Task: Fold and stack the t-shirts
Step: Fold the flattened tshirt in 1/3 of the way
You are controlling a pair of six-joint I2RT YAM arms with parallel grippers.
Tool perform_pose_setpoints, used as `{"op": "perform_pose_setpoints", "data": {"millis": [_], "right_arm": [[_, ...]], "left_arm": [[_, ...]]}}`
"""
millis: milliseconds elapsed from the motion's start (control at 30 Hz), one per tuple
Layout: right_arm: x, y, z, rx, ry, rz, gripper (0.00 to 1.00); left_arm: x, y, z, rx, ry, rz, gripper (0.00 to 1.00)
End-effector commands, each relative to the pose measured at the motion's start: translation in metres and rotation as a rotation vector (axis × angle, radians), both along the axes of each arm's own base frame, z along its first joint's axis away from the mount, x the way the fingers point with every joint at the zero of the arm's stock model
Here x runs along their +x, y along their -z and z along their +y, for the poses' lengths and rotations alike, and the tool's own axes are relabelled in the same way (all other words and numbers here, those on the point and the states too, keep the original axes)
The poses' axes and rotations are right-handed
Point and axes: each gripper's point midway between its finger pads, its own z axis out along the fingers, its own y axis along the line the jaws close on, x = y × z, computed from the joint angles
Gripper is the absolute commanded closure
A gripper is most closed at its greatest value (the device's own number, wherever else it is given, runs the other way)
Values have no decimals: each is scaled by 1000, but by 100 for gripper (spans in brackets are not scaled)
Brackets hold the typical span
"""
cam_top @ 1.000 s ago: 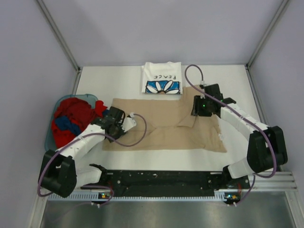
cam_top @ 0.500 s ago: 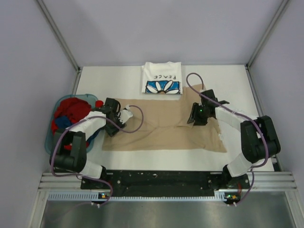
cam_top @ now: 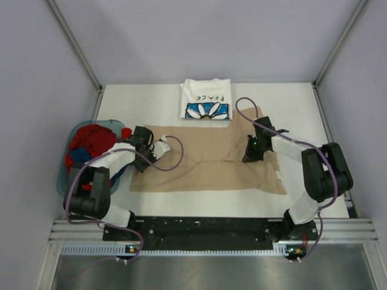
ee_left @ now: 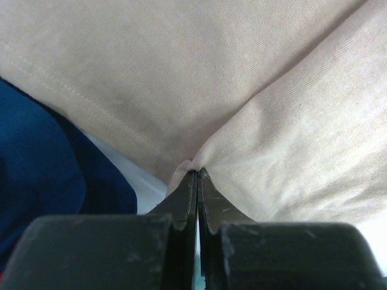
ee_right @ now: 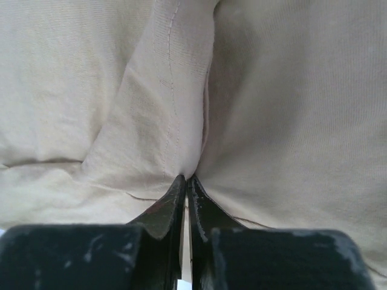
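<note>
A tan t-shirt [cam_top: 205, 163] lies spread on the white table, partly folded. My left gripper [cam_top: 147, 151] is shut on its left edge; the left wrist view shows the jaws [ee_left: 197, 175] pinching a fold of tan cloth [ee_left: 254, 90]. My right gripper [cam_top: 249, 154] is shut on the shirt's right part; the right wrist view shows the jaws [ee_right: 185, 180] pinching a tan crease [ee_right: 175, 109]. A folded white t-shirt with blue daisy print and "PEACE" lettering [cam_top: 207, 100] lies at the back. Red and blue shirts [cam_top: 91, 148] fill the basket.
A teal plastic basket [cam_top: 65, 175] stands at the left table edge, close to my left arm. Blue cloth [ee_left: 36, 163] shows at the left of the left wrist view. Grey walls enclose the table on three sides.
My left gripper stayed at the tan shirt's left edge. My right gripper came down and slightly inward, and the shirt's upper right part now lies flatter.
</note>
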Motion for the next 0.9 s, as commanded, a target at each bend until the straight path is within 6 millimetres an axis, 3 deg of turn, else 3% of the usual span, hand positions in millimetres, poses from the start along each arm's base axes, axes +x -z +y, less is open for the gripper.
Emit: {"op": "perform_pose_setpoints", "data": {"millis": [0, 233, 367, 500, 867], "right_arm": [[14, -10, 2, 33, 8, -55, 100], [19, -36, -2, 31, -4, -119, 100], [13, -31, -1, 26, -33, -85, 93], [17, -37, 13, 78, -59, -106, 100], [30, -49, 25, 116, -78, -138, 100]], "left_arm": [[9, -15, 5, 8, -29, -94, 100], [17, -16, 18, 65, -90, -167, 100], [12, -10, 13, 41, -78, -137, 100], [11, -9, 12, 32, -75, -130, 100], [11, -12, 11, 25, -73, -141, 100]]}}
